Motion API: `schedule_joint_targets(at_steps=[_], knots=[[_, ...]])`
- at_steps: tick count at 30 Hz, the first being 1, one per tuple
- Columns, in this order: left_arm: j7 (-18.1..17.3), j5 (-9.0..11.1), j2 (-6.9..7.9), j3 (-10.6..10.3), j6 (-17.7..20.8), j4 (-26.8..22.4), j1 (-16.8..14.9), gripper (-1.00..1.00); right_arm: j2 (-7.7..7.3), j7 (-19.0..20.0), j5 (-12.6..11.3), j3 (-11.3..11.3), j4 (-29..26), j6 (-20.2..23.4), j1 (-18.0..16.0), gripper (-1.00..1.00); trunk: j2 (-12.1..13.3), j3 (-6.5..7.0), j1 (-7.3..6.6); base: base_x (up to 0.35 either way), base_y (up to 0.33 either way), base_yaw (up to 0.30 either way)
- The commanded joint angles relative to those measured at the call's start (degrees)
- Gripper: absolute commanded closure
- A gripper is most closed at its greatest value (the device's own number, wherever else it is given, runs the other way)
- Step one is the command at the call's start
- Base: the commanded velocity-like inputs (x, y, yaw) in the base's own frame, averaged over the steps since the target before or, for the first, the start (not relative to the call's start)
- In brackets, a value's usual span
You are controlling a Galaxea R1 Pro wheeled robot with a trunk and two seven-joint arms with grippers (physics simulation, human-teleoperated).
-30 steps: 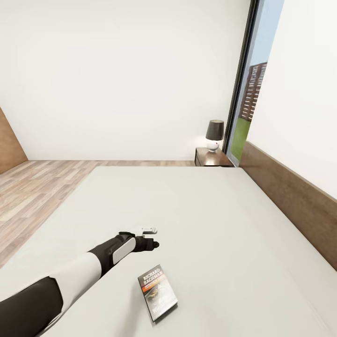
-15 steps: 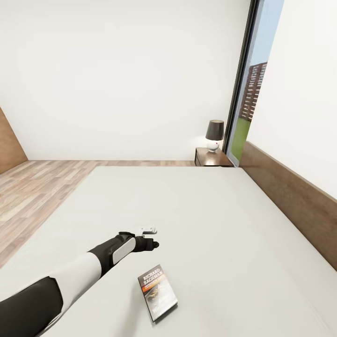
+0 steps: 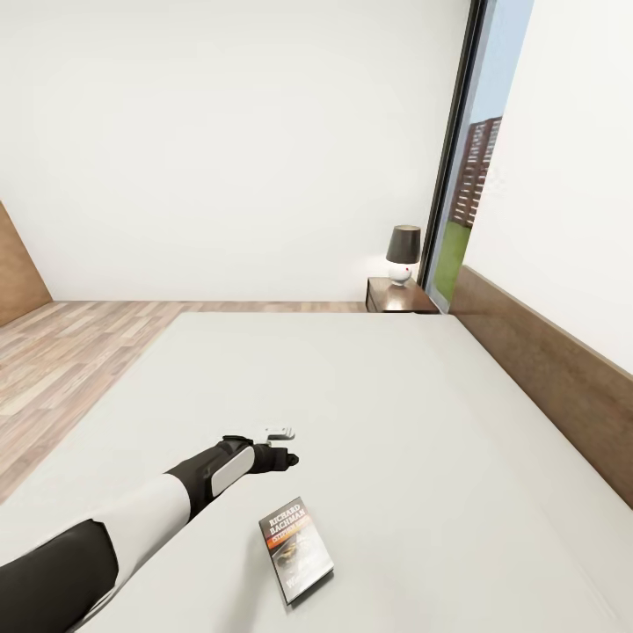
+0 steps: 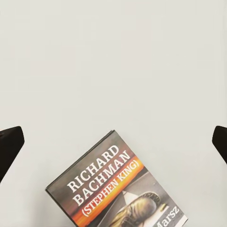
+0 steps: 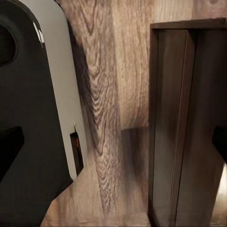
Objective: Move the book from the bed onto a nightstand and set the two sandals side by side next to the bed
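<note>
The book lies flat on the bed's pale grey mattress, near its front edge, cover up with the white "Richard Bachman" lettering. My left gripper hovers over the mattress just beyond the book, a little to its left. In the left wrist view the book lies below the left gripper, whose dark fingertips stand wide apart, open and holding nothing. A nightstand stands at the bed's far corner. The right gripper is open over wooden floor. The sandals are out of view.
A dark-shaded lamp sits on the nightstand. The brown headboard runs along the bed's right side below a white wall, with a tall window beyond its far end. Wooden floor lies left of the bed. A dark brown wooden frame and my own body appear beside the right gripper.
</note>
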Motion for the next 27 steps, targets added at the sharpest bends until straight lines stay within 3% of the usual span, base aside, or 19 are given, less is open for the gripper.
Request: schedule_joint_targets(at_steps=[1, 27], knots=[[0.4, 0.6, 0.04, -0.3, 0.1, -0.1, -0.1, -1.0, -0.03, 0.2, 0.2, -0.5, 0.1, -0.2, 0.2, -1.0, 0.0, -0.05, 0.0, 0.0, 0.0, 0.0], [0.4, 0.6, 0.06, -0.3, 0.1, -0.1, -0.1, -1.0, 0.31, 0.0, 0.6, -0.4, 0.6, -0.1, 2.7, -1.0, 0.0, -0.05, 0.0, 0.0, 0.0, 0.0]])
